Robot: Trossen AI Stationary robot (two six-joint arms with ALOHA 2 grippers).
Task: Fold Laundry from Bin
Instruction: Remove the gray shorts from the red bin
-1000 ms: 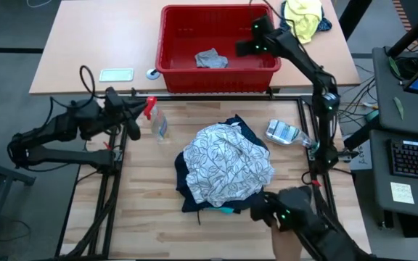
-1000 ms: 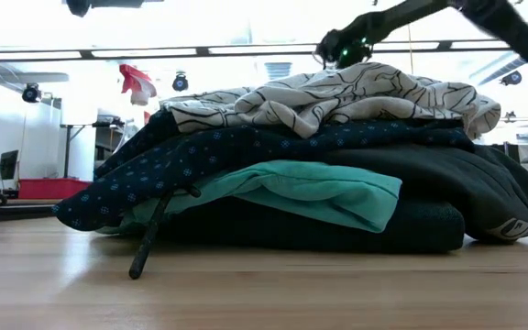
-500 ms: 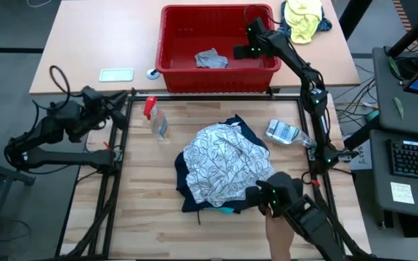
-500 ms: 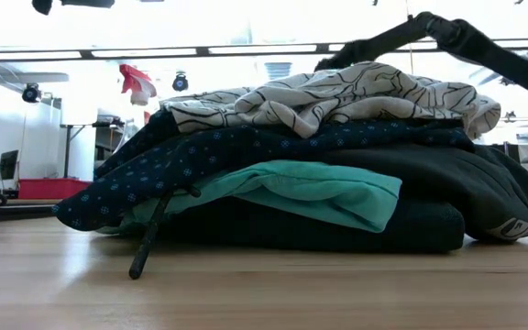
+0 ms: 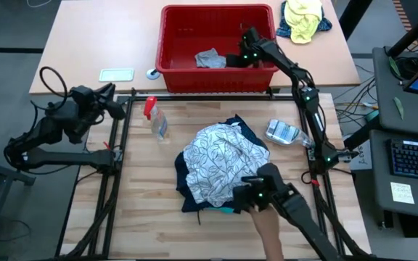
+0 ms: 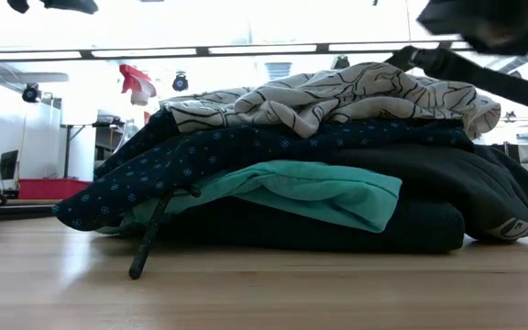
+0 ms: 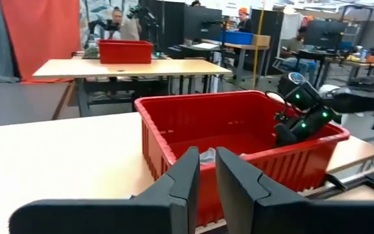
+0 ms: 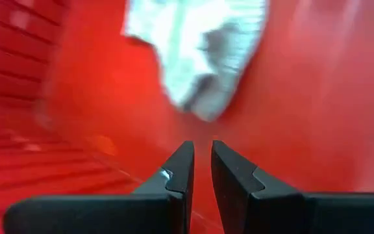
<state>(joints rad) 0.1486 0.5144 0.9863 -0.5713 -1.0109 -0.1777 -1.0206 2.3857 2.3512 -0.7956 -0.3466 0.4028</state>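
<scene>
The red bin (image 5: 216, 43) stands on the far table. One light grey garment (image 5: 210, 58) lies crumpled on its floor. My right gripper (image 5: 231, 61) is down inside the bin, just right of that garment (image 8: 197, 52). It is shut (image 8: 201, 153), slants down over the red floor, and holds nothing. Folded laundry is stacked on the wooden table (image 5: 223, 170): a cream leaf-print piece (image 6: 337, 96) on top, then navy with dots (image 6: 246, 151), turquoise (image 6: 310, 188) and dark grey. My left gripper (image 5: 115, 109) waits off the table's left edge, shut (image 7: 203, 175), pointing level at the bin (image 7: 239, 130).
A dark arm-like device with green lights (image 5: 263, 194), with a person's hand (image 5: 271, 232) behind it, reaches over the stack's near right corner. A red-capped spray bottle (image 5: 154, 119) and a crumpled clear pack (image 5: 281, 132) flank the stack. A yellow-and-blue bundle (image 5: 303, 18) lies beside the bin.
My right gripper has sunk from above the bin's right rim down into the bin. It has also gone left toward the light grey garment, tipping further down. My left gripper has drawn back toward the left and turned. The dark device at the near edge has slid left over the stack.
</scene>
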